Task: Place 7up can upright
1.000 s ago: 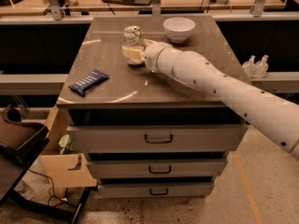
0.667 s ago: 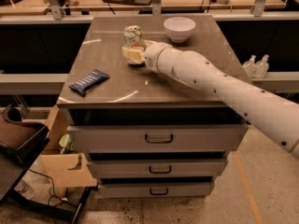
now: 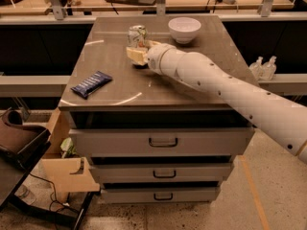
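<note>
One 7up can [image 3: 137, 34] is observed standing upright on the table [image 3: 110, 51], towards its far edge and left of a white bowl [image 3: 184, 29]. The hand [image 3: 136, 55] is positioned at the can's right, its fingers around the can. Whether it is open, closed or gripping the can cannot be told. A dark blue wrapper [image 3: 91, 84] is noted well apart, front left.

**7up can [image 3: 137, 34] on its end**

Silvery, with green and red markings, it stood upright toward the back of the tabletop [image 3: 105, 56] — the gripper [image 3: 136, 55] around it, reaching in from the right.
</note>
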